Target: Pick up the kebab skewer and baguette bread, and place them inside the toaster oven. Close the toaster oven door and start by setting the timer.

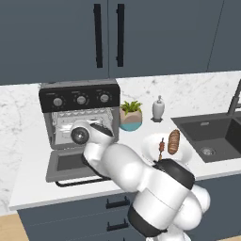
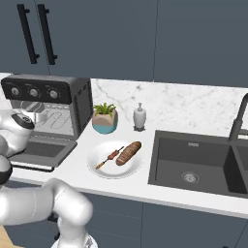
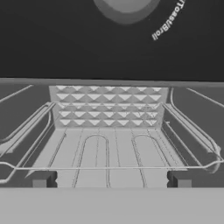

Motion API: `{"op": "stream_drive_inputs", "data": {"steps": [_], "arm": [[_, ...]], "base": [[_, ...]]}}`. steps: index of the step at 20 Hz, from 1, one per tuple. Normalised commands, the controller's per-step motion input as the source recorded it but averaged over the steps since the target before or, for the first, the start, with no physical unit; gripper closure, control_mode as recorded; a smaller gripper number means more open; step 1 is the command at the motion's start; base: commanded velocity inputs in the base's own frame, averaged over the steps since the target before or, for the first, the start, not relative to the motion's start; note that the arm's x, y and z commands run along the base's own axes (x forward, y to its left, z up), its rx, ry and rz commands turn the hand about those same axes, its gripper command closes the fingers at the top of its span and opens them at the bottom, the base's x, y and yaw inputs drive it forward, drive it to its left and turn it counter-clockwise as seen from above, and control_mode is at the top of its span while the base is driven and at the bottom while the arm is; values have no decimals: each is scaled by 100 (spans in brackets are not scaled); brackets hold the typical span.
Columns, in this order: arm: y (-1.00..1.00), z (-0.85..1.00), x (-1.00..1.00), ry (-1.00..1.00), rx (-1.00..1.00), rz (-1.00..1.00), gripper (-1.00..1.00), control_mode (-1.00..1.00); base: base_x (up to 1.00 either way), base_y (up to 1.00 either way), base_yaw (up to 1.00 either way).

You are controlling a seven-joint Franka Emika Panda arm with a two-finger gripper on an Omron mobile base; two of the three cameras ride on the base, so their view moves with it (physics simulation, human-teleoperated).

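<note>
Toaster oven (image 1: 79,101) at the left end of the marble counter (image 2: 145,181), its chamber facing the room; black top panel with three silver knobs. Toaster oven door (image 1: 70,164) folded down flat in front of the chamber, bar handle at its near edge. White plate (image 2: 104,169) further along the counter towards the sink (image 2: 193,164), carrying the baguette bread (image 2: 128,152) and, just beside it, the kebab skewer (image 2: 109,157); both still lie on the plate, well apart from the oven. Gripper (image 3: 111,180) held at the oven mouth, fingers spread wide with nothing between them, looking along the wire rack (image 3: 109,144). Potted plant (image 2: 105,118) and small white bottle (image 2: 140,116) behind the plate. Risk: the food is not yet loaded, so shutting the door or turning the timer from here would likely start an empty oven; the arm's sweep from oven to plate passes close to the plant and over the lowered door, either of which it could strike. In the left base view the arm's body covers part of the door and plate; the knob labels are too small to read.
</note>
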Motion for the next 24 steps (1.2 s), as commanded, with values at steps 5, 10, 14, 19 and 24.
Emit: {"op": "stream_drive_inputs", "data": {"steps": [5,10,14,19,24], "arm": [[15,-15,52,0,0,0,-100,-100],[2,-28,39,0,0,0,-100,-100],[1,-20,44,0,0,1,-100,-100],[0,-20,43,0,0,1,-100,-100],[0,-27,37,0,0,1,-100,-100]], "base": [[0,0,0],[0,0,0],[0,0,0],[0,0,0],[0,0,0]]}}
